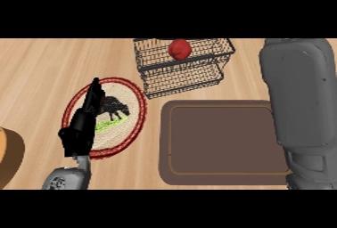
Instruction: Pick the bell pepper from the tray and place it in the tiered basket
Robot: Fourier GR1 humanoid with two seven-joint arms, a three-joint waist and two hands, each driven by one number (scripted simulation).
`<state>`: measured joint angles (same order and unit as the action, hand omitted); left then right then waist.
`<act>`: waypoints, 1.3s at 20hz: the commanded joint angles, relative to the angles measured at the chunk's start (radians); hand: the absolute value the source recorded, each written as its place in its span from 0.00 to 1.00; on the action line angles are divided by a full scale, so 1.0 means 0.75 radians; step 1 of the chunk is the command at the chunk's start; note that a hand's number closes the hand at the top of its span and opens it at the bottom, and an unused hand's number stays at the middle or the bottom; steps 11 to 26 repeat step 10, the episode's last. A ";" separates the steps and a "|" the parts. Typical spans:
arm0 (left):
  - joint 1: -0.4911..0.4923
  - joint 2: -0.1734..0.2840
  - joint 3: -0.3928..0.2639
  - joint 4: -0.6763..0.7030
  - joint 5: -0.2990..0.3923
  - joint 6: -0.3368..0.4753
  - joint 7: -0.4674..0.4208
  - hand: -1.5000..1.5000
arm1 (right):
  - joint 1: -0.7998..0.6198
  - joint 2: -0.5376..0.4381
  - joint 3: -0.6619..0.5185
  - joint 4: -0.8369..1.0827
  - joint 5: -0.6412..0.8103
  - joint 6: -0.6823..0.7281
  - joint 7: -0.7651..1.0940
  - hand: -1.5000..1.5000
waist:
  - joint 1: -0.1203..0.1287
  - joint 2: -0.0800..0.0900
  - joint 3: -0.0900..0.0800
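The bell pepper (179, 49) already sits in the tiered basket (197, 73), up and right of the open left hand (85, 122). The brown tray (223, 142) holds nothing; the right hand is unseen.

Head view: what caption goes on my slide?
Red bell pepper sits in the tiered basket; brown tray below.
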<state>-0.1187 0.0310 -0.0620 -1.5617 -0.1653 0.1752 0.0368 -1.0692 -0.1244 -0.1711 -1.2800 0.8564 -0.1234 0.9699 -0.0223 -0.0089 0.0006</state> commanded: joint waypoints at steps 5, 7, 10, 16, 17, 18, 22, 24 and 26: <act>-0.008 0.033 0.072 0.049 0.028 -0.001 -0.020 0.50 | 0.463 -0.120 -0.185 -0.631 -0.275 0.178 0.022 0.00 | -0.058 -0.009 0.001; 0.048 -0.001 0.006 -0.049 0.004 0.008 0.024 0.50 | 0.600 -0.173 -0.258 -0.790 -0.368 0.247 0.008 0.00 | -0.047 -0.013 0.002; 0.010 0.026 0.040 -0.023 0.005 0.007 0.012 0.50 | 0.855 -0.181 -0.356 -0.983 -0.571 0.352 -0.093 0.00 | -0.047 -0.007 0.002; 0.010 0.026 0.040 -0.023 0.005 0.007 0.012 0.50 | 0.855 -0.181 -0.356 -0.983 -0.571 0.352 -0.093 0.00 | -0.047 -0.007 0.002; 0.010 0.026 0.040 -0.023 0.005 0.007 0.012 0.50 | 0.855 -0.181 -0.356 -0.983 -0.571 0.352 -0.093 0.00 | -0.047 -0.007 0.002; 0.010 0.026 0.040 -0.023 0.005 0.007 0.012 0.50 | 0.855 -0.181 -0.356 -0.983 -0.571 0.352 -0.093 0.00 | -0.047 -0.007 0.002; 0.010 0.026 0.040 -0.023 0.005 0.007 0.012 0.50 | 0.855 -0.181 -0.356 -0.983 -0.571 0.352 -0.093 0.00 | -0.047 -0.007 0.002; 0.010 0.026 0.040 -0.023 0.005 0.007 0.012 0.50 | 0.855 -0.181 -0.356 -0.983 -0.571 0.352 -0.093 0.00 | -0.047 -0.007 0.002; 0.010 0.026 0.040 -0.023 0.005 0.007 0.012 0.50 | 0.855 -0.181 -0.356 -0.983 -0.571 0.352 -0.093 0.00 | -0.047 -0.007 0.002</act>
